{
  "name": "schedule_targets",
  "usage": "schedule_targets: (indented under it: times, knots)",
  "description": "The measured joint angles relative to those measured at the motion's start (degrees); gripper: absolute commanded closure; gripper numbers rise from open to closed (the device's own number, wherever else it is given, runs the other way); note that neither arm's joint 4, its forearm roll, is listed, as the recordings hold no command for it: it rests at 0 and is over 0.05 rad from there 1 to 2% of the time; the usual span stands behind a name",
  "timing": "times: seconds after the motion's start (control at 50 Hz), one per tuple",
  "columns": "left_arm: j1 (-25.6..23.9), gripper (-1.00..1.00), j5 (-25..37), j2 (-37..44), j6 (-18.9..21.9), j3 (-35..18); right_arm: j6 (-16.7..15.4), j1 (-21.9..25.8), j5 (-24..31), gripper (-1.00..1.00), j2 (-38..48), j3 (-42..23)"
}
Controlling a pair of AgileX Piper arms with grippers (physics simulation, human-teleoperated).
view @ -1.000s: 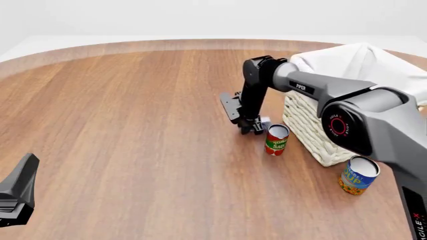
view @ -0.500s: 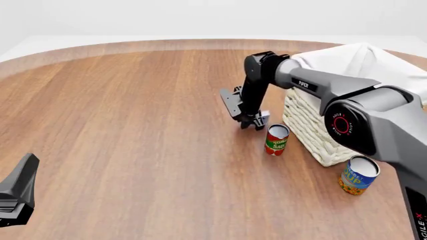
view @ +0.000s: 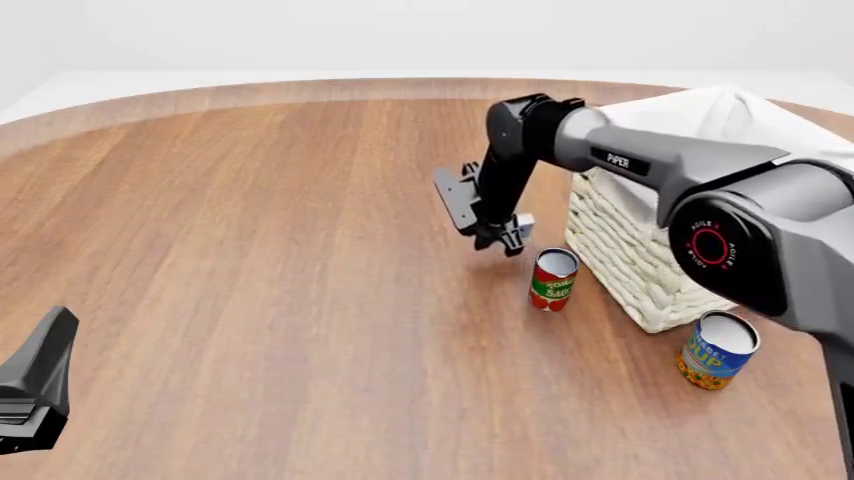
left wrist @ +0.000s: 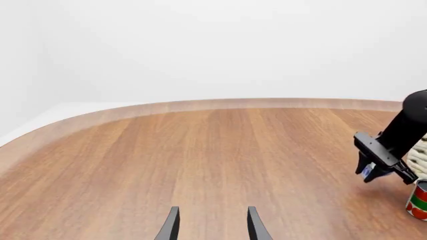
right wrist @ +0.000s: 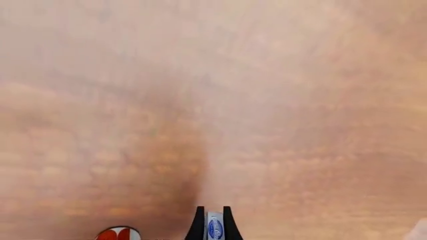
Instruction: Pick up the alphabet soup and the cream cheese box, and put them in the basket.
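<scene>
My right gripper [view: 510, 234] hangs above the table, just left of the basket [view: 627, 250], shut on the small blue and white cream cheese box [right wrist: 215, 228]. The box shows between the fingers in the right wrist view and as a blue speck [left wrist: 367, 171] in the left wrist view. The alphabet soup [view: 717, 350], a blue and yellow can with a silver-white top, stands near the basket's front corner. The basket is woven cream wicker with a white cloth liner [view: 727, 125]. My left gripper [left wrist: 212, 227] is open over bare wood at the near left, holding nothing.
A slimmer red and green can [view: 553, 279] stands upright just below the right gripper, close to the basket's left wall; it also shows in the left wrist view [left wrist: 418, 201]. The wooden table's far edge [view: 334, 88] runs straight across the back.
The right gripper has risen and drawn slightly back with the cream cheese box, lifting it off the table beside the red and green can. The left arm has not moved.
</scene>
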Motion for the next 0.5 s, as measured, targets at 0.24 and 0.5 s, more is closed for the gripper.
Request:
schedule_targets:
  times: [0.24, 0.5]
  knots:
    - [0.0, -1.0, 0.0, 0.0, 0.0, 0.0, 1.76, 1.06, -2.76, 1.0, -3.24, 3.24]
    - [0.0, -1.0, 0.0, 0.0, 0.0, 0.0, 4.04, 2.1, -6.24, 1.0, -7.34, 7.42]
